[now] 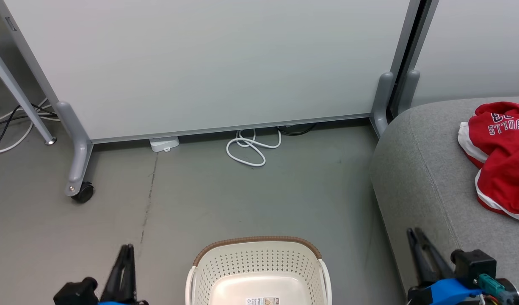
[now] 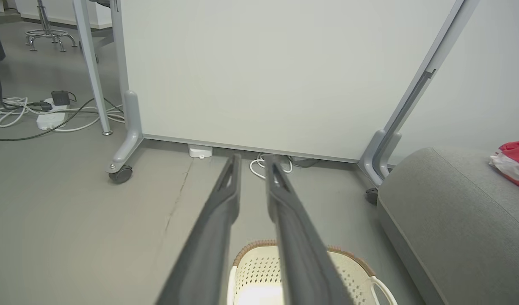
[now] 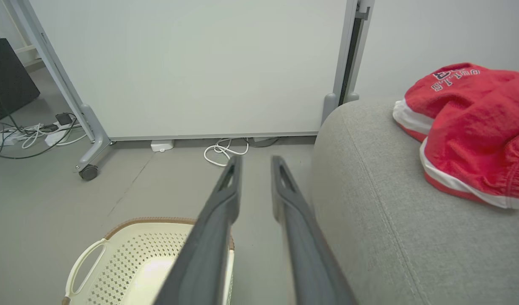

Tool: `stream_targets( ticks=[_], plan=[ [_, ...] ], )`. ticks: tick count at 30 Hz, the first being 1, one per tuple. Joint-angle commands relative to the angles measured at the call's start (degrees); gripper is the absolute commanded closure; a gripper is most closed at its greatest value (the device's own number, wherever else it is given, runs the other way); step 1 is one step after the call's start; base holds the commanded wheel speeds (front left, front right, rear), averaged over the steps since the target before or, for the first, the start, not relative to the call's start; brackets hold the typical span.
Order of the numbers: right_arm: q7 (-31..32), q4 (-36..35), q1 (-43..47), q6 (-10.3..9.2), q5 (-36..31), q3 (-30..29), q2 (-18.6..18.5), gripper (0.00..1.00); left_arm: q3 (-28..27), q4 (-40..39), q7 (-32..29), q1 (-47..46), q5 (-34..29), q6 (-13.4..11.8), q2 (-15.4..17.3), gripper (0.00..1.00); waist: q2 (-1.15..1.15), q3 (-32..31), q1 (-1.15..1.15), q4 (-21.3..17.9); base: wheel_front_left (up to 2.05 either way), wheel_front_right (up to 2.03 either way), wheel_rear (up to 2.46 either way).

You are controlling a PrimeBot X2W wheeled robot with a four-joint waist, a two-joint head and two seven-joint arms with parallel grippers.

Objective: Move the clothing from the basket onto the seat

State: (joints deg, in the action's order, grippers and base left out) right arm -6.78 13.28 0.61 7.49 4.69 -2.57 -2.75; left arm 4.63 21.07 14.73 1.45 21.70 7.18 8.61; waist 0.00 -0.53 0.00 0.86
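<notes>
The red clothing, its white "BULLS" lettering upside down, lies heaped on the grey seat, right of the basket. The basket's floor carries a small unreadable label. The left gripper and right gripper flank the basket, jaws slightly parted, holding nothing.

Soft, even light fills all 3 views. There are no hard shadows, just a thin dark band under the white panel and a faint one beside the sofa. The basket floor glares white in both wrist views. There the dark fingers blur near the lens, and the frame posts lean with wide-angle distortion.
</notes>
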Motion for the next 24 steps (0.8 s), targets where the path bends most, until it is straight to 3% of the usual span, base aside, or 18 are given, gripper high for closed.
stream_targets(
  ticks=[1,10,24],
  plan=[
    [0.11,0.82,0.11,0.00,0.08,0.00,0.04,1.00,0.02,0.69,-0.05,0.47,0.07,-0.01,-0.38,1.00,0.00,0.00,0.00,0.00,0.00,0.00,0.00],
    [0.27,5.50,1.44,0.00,0.22,0.10,0.25,1.00,0.07,4.89,-0.14,3.03,0.22,-0.01,-2.18,1.00,0.00,-0.01,0.02,-0.01,0.00,0.00,0.00],
    [2.71,4.53,-0.22,0.00,16.54,-0.69,0.17,1.00,-2.07,2.60,-4.09,0.89,13.35,0.05,-2.82,1.00,0.00,0.08,0.01,-0.10,0.00,0.00,0.00]
  ],
)
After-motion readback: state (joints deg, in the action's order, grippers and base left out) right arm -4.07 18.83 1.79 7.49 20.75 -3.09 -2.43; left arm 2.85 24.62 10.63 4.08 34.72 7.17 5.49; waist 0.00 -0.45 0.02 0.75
